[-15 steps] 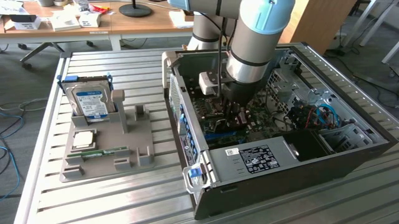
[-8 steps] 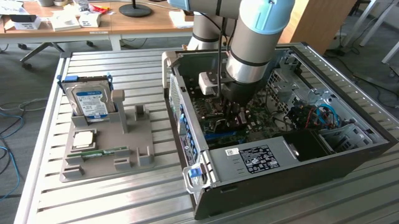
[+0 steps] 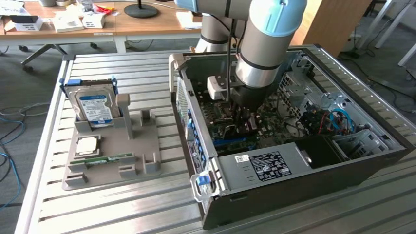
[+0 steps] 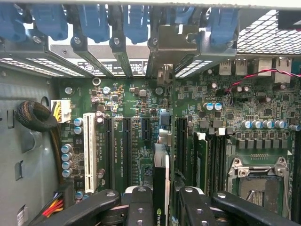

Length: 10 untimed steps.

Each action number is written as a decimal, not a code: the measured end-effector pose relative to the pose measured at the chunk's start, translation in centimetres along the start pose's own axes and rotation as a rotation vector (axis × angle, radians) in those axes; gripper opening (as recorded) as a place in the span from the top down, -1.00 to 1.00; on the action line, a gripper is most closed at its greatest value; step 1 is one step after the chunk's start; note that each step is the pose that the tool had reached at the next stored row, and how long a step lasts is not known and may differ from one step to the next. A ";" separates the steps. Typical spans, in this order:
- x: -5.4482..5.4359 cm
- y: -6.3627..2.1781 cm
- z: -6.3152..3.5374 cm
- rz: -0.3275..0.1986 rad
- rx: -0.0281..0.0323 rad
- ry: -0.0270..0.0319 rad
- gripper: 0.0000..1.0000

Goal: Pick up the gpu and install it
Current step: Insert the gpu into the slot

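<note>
A: Where's the end effector (image 4: 160, 207)?

B: Inside the open computer case (image 3: 364, 161), low over the motherboard (image 4: 131, 101). Closed on the gpu (image 4: 160, 181), held edge-on between the two fingers (image 4: 140, 207).

A: Card position?

B: Upright above the expansion slots (image 4: 124, 146), its metal bracket (image 4: 171, 44) up against the rear slot openings. Can't tell if it's seated.

A: Anything crowding it?

B: Blue retention clips (image 4: 94, 21) along the rear wall, white slot (image 4: 88, 146) to one side, memory stick (image 4: 201, 160) and processor socket (image 4: 256, 176) on the other. Power supply (image 3: 273, 165) near the case rear.

A: Outside?

B: Grey holder (image 3: 110, 156) on the counter (image 3: 85, 214), at the exterior view's left, with a hard drive (image 3: 94, 106) standing in it.
</note>
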State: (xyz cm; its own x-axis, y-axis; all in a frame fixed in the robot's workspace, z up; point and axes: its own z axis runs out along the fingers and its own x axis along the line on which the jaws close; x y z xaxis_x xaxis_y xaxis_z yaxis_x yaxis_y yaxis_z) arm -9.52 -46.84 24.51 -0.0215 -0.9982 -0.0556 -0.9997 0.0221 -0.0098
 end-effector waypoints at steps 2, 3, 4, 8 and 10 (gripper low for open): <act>0.0 0.00 0.00 0.000 0.0000 0.0000 0.47; 0.0 0.00 0.01 0.000 0.0000 -0.0001 0.47; 0.0 0.00 0.02 0.000 0.0001 -0.0001 0.47; 0.0 0.00 0.03 0.000 0.0001 -0.0002 0.47; 0.0 0.00 0.09 0.000 0.0001 -0.0002 0.47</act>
State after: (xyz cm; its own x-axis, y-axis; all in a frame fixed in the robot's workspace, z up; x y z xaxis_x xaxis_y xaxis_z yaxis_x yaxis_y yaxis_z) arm -9.52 -46.83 24.42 -0.0215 -0.9982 -0.0558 -0.9997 0.0220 -0.0099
